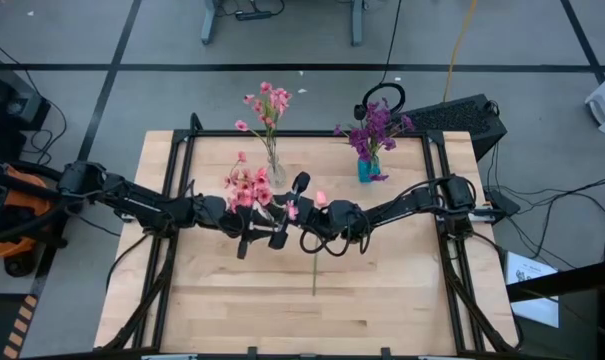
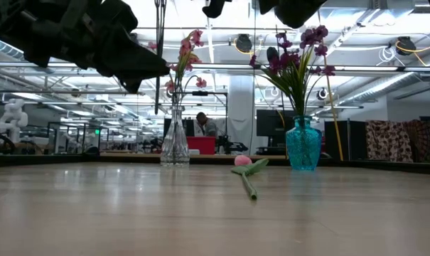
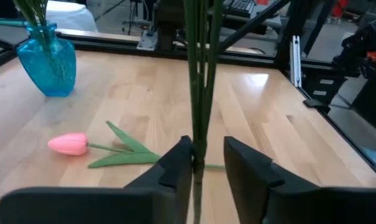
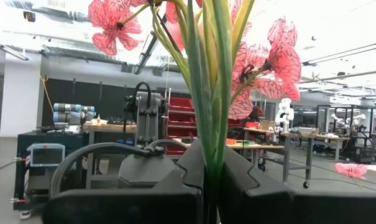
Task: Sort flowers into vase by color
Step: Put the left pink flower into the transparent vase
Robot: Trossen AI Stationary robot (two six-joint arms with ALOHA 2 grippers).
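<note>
From above, both arms meet near the middle of the wooden surface (image 1: 382, 310). The left end effector (image 1: 265, 232) and the right end effector (image 1: 312, 232) sit close together, with a pink blossom spray (image 1: 247, 185) rising between them. A clear vase (image 1: 274, 172) holding pink flowers (image 1: 267, 105) stands toward the far edge, and a blue vase (image 1: 367, 168) with purple flowers (image 1: 375, 126) stands to its right. A pink tulip (image 1: 320, 200) lies on the surface by the right arm, its stem running toward the near edge.

At table height, the tulip (image 2: 243, 161) lies flat between the clear vase (image 2: 175, 146) and the blue vase (image 2: 303, 146); the arms show only as dark shapes overhead.

In the left wrist view, the spray's green stems (image 3: 200, 81) pass up between the left end effector's fingers (image 3: 175, 168). The stems seem to touch one finger while a gap shows beside the other, so I cannot tell whether it is gripping. The tulip (image 3: 69, 144) and blue vase (image 3: 48, 59) lie beyond.

In the right wrist view, the right end effector (image 4: 211, 174) is clamped on the spray's stems, with pink blossoms (image 4: 262, 68) spreading above.
</note>
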